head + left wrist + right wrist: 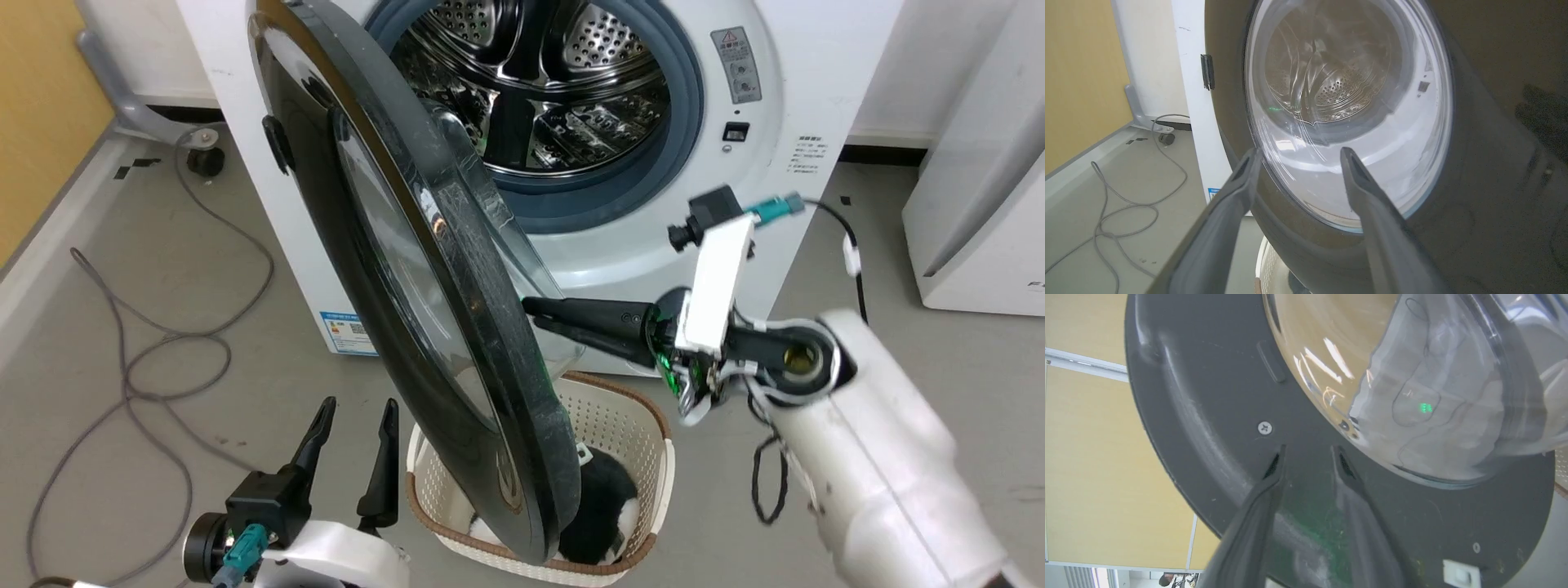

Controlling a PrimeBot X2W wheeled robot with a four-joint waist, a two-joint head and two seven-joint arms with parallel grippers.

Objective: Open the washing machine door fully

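Right gripper (527, 310) has its two fingers parted a bit with nothing pinched between them. The tips point straight at the matte inner face of the washing machine door (457, 269), just under the bulging glass bowl (1433, 396). Can't tell if they actually touch the face or stop just short of it.

Left gripper (359, 406) is spread wide and empty on the other side of the door, aimed at the glossy outer face, near it but apart.

So the door hangs swung out partway, sitting right between the two grippers. Past the right gripper is the white washing machine (775, 122) with its steel drum (555, 82) exposed. Below that gripper's fingers a laundry basket (629, 425) sits on the floor under the door's lower edge, something black and white inside. A grey cable (122, 351) loops over the floor off to the left gripper's left.
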